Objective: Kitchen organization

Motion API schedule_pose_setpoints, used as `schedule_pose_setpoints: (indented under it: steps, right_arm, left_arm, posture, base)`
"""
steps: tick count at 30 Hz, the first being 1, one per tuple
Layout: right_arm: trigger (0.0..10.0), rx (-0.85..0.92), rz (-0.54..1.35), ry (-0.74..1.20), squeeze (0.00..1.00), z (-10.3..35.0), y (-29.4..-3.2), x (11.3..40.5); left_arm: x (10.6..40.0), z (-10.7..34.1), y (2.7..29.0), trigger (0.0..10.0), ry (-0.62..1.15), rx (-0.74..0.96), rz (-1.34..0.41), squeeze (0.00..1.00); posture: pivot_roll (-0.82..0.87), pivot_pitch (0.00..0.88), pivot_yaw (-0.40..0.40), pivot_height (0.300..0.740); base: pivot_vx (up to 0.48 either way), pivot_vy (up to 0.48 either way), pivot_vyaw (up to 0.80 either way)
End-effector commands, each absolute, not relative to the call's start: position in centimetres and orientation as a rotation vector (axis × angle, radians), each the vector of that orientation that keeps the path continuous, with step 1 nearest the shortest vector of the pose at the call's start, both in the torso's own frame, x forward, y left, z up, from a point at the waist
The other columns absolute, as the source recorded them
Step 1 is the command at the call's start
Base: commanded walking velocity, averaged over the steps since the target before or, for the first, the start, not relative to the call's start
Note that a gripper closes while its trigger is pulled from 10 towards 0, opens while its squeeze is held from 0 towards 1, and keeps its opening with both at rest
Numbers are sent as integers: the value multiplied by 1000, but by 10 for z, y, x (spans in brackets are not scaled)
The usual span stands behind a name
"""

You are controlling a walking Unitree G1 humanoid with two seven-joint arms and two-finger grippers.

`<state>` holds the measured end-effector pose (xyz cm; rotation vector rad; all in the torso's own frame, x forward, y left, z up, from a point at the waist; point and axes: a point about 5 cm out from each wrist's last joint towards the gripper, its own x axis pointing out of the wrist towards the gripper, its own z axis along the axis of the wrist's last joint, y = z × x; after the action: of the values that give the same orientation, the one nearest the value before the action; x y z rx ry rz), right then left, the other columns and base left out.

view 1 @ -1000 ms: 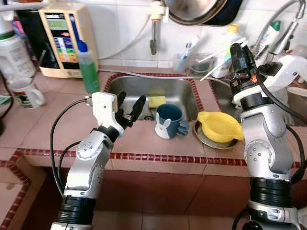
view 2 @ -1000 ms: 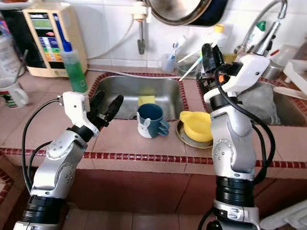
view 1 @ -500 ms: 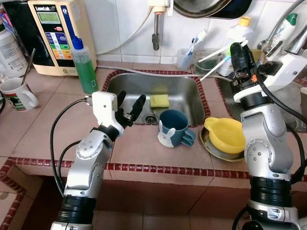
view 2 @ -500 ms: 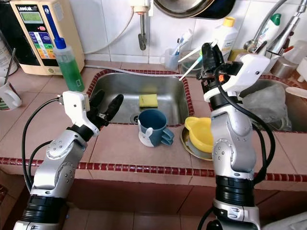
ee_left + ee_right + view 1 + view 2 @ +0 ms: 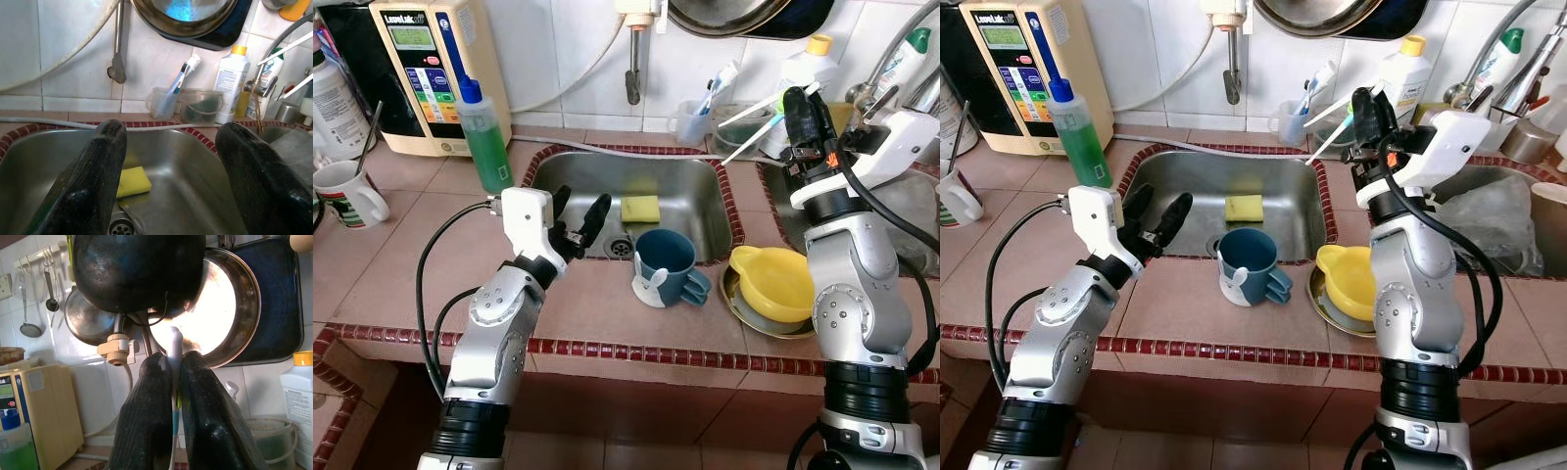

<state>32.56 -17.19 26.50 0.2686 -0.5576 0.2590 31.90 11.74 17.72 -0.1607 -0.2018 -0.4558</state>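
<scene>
Over the sink's near edge, left hand (image 5: 576, 221): fingers spread wide, holding nothing, touching nothing.
Right hand (image 5: 1367, 106): raised beside the sink (image 5: 576, 186), fingers pressed together on two thin white rods (image 5: 174, 352), which stick out past the fingertips.
Yellow sponge (image 5: 640, 208): lies in the sink basin near the drain.
Blue mug (image 5: 663, 264): stands on the counter (image 5: 401, 245) at the sink's front rim.
Yellow bowl (image 5: 771, 282): on a plate just beside the mug.

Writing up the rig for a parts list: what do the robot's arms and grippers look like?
Both arms are silver jointed segments with black ribbed collars and white wrist housings. Looping black cables run along each. The left gripper and right gripper each have two long, rounded, textured black fingers; orange shows at the right wrist.
</scene>
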Motion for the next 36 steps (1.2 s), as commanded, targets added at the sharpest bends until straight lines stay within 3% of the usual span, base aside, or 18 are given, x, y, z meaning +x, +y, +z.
schedule_pose_setpoints:
  steps: [1, 29, 36]
  right_arm:
    - [10000, 264, 261, -572, 0, 270, -173, 326]
    - [10000, 266, 263, -563, 0, 269, -172, 327]
    - [10000, 220, 181, -442, 0, 249, -183, 337]
  left_arm:
    - [319, 176, 118, 10000, -191, -164, -448, 0]
    - [318, 175, 118, 10000, -186, -164, -443, 0]
    - [318, 175, 119, 10000, -182, -152, -442, 0]
  posture:
    - [-66, 0, 3, 740]
    - [-63, 0, 2, 740]
    - [-62, 0, 4, 740]
  base:
    - [319, 0, 0]
    - [341, 0, 0]
    - [85, 0, 0]
